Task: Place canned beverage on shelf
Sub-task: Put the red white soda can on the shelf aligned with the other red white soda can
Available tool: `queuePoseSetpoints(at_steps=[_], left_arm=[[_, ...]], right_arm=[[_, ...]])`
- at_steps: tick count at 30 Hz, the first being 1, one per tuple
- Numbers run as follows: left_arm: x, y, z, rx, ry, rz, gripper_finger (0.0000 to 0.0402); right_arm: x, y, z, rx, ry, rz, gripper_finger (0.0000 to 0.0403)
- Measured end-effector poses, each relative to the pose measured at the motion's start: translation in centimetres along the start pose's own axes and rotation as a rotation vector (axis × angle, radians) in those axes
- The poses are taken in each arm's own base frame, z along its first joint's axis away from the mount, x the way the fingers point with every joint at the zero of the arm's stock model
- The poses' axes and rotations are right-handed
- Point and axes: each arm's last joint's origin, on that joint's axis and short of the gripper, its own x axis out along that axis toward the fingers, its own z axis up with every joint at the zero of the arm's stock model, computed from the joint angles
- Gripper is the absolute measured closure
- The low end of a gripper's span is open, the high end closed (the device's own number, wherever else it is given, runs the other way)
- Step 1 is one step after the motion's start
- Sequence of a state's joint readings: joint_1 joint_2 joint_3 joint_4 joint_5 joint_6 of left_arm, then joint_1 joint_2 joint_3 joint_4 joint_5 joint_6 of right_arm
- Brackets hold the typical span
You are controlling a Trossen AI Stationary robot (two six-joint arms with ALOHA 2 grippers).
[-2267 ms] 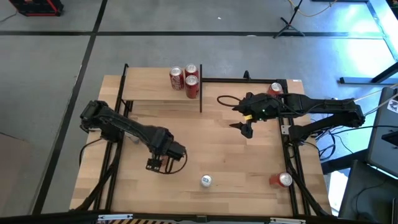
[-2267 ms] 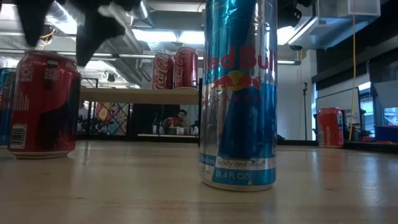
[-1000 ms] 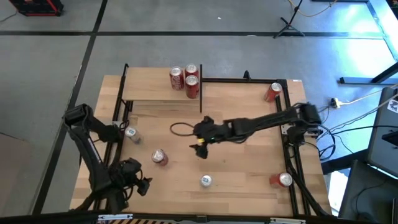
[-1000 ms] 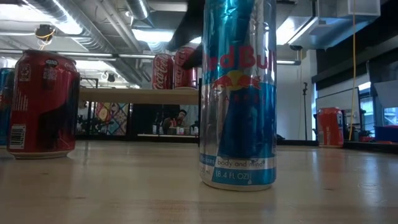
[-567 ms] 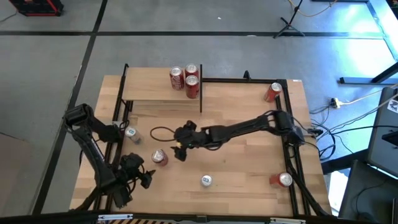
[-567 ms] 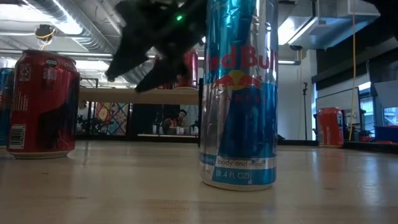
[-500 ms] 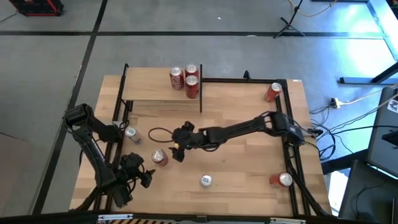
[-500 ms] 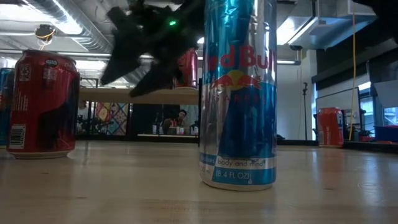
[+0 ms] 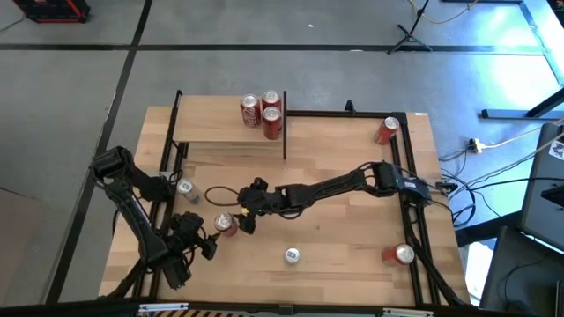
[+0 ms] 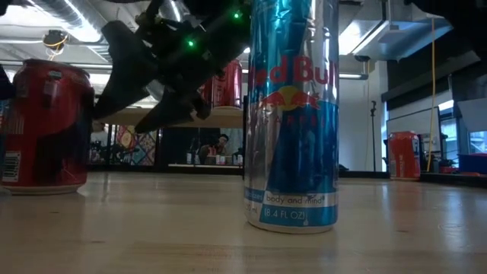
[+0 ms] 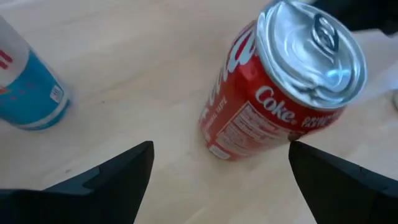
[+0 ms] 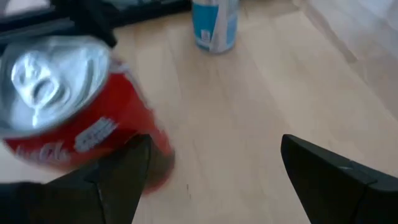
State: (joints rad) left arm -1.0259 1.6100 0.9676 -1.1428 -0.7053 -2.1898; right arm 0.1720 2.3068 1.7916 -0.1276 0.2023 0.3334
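A red Coke can [image 9: 224, 222] stands upright on the tabletop, left of centre; it also shows in the low view [image 10: 46, 125]. My right gripper [image 9: 243, 220] is open and reaches in from the table's right, beside the can [image 12: 68, 112]. My left gripper [image 9: 204, 245] is open, just near-left of the can [image 11: 280, 87], touching nothing. The shelf [image 9: 225, 132], a raised light-wood board on black posts, stands at the far left with three red cans [image 9: 264, 110] on it. My right gripper has one open finger [image 10: 103, 84] against the can's upper right side [image 10: 90, 91]. It comes slanting down from the table's right. The can stands on its base on the table, between neither pair of fingers.
A blue and silver can [image 9: 186, 187] stands left of the red can. A tall Red Bull can [image 9: 291, 255] stands near the front edge. Other red cans are at the far right [image 9: 386, 130] and near right [image 9: 401, 254]. Black frame rails run along both table sides.
My right gripper has travelled toward the table's left and a little nearer, ending beside the red Coke can, fingers open. In the low view the can has shifted a little toward the table's left.
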Motion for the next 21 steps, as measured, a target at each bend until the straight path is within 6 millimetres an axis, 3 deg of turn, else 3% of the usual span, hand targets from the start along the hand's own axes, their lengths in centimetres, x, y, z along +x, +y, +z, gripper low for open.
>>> queuePoseSetpoints(at_steps=[13,17,21], left_arm=[[0.1,0.5,0.3,0.027,0.041,0.092,0.0040],[0.0,0.5,0.4,0.024,0.059,0.101,0.0040],[-1.7,0.2,0.5,0.029,0.112,0.076,0.0040]], right_arm=[[-1.5,4.8,-1.7,-0.088,0.053,0.168,0.0056],[-1.9,4.6,-2.0,-0.131,0.114,0.138,0.0056],[-2.9,3.5,-0.9,-0.134,0.140,0.052,0.0056]])
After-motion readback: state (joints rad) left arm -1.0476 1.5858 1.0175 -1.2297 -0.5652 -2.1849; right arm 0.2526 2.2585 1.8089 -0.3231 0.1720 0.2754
